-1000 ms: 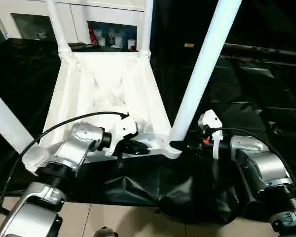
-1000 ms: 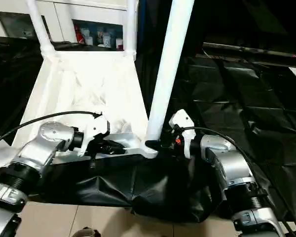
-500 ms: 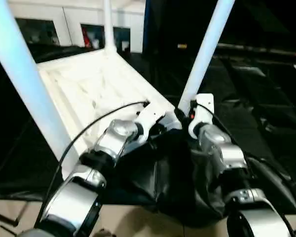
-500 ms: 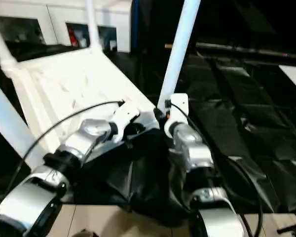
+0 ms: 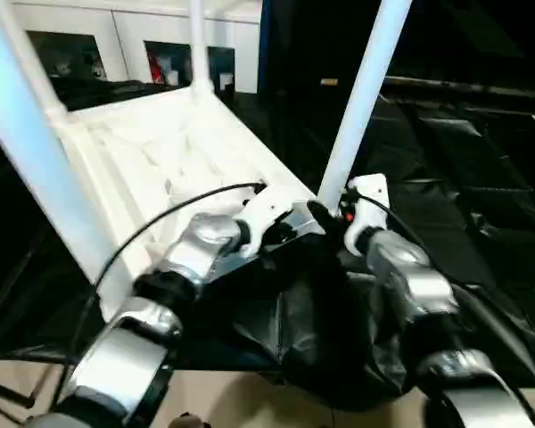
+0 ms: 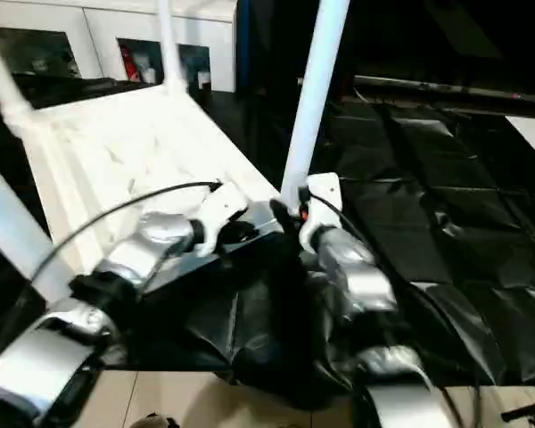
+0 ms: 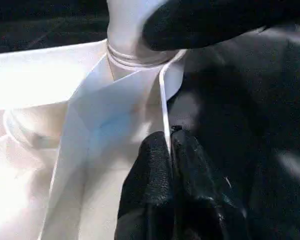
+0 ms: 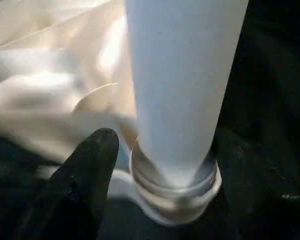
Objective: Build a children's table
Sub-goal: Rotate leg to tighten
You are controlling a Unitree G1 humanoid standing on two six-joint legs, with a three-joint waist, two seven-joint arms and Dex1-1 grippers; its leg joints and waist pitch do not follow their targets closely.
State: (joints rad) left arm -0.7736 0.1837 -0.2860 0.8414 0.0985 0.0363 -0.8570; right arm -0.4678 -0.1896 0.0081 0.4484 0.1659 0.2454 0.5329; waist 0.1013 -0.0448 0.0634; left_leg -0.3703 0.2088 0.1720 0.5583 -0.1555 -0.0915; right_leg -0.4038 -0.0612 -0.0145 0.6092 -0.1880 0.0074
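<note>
left gripper (image 7: 170, 150) pinches the upturned white plastic tabletop's (image 5: 152, 152) rim, right gripper (image 8: 155, 165) loosely straddles the long white tubular leg (image 5: 361, 98), looks like the leg is seated, next a drawing back of the right gripper.

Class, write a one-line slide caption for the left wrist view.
Left end effector pinches the upturned tabletop's rim beside a socketed leg.

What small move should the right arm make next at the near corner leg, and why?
Probably draw the right gripper back off the leg. The leg stands upright in its corner socket, the right jaws stand apart on either side of it, and the left gripper is pinched on the tabletop rim, steadying it.
</note>
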